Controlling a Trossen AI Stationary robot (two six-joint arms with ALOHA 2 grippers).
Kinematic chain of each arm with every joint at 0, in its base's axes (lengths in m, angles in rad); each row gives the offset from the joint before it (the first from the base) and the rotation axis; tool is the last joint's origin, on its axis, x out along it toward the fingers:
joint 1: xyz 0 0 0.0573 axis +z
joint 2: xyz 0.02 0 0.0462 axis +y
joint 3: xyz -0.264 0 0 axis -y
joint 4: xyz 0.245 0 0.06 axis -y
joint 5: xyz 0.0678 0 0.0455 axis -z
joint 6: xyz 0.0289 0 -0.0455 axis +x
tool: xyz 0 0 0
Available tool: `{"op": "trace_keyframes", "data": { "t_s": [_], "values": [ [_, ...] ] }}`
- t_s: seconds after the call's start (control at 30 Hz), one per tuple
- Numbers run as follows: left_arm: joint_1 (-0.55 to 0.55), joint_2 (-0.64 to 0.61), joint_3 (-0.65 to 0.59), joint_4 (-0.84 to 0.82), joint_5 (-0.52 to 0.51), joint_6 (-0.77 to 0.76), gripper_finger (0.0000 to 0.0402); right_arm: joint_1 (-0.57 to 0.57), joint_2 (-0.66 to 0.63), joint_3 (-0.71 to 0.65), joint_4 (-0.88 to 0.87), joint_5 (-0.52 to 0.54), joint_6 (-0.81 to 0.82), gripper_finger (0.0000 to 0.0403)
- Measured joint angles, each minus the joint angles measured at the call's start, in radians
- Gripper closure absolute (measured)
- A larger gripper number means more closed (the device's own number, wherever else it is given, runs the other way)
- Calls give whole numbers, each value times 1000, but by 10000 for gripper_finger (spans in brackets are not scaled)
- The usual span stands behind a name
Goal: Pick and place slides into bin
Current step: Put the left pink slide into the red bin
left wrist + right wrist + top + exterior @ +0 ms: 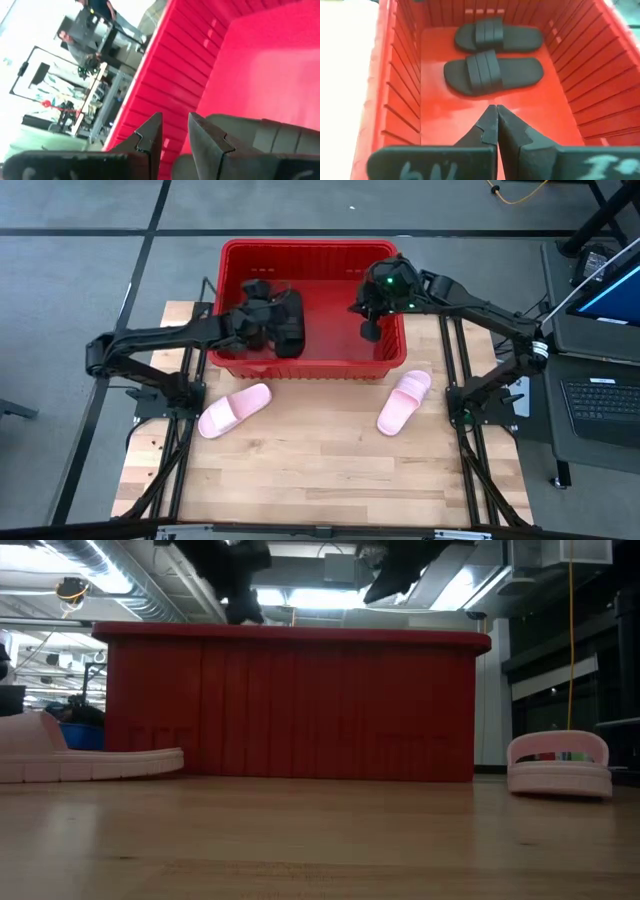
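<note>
Two black slides (492,74) (497,36) lie flat, side by side, soles down on the floor of the red bin (312,252). They show in the high view (289,322) at the bin's left part. My left gripper (262,312) hovers over them with a small gap between its fingertips (175,132), nothing between them. My right gripper (496,120) is shut and empty over the bin's right part (371,330). Two pink slides (234,409) (404,401) lie on the wooden table in front of the bin.
The bin stands at the table's far edge, and its near wall (290,705) rises between the pink slides and its inside. In the low view the pink slides (90,755) (560,765) lie left and right. A laptop (600,395) sits off the table's right.
</note>
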Motion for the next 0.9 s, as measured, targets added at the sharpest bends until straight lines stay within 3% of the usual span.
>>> {"op": "trace_keyframes", "data": {
  "t_s": [0.33, 0.53, 0.73, 0.9],
  "values": [
    [-86, -83, 0, -58, 1, 10, 313, 16, -94, 0, -53, 2, 107, 397],
    [-152, -112, 0, -192, 1, 1, 316, 110, -106, 0, -67, 24, 132, 397],
    [-229, -134, 0, -240, 1, -77, 344, 223, -107, 0, -66, 160, 211, 397],
    [-292, -154, 0, -286, 1, -81, 384, 293, -107, 0, -68, 167, 318, 397]
  ]
}}
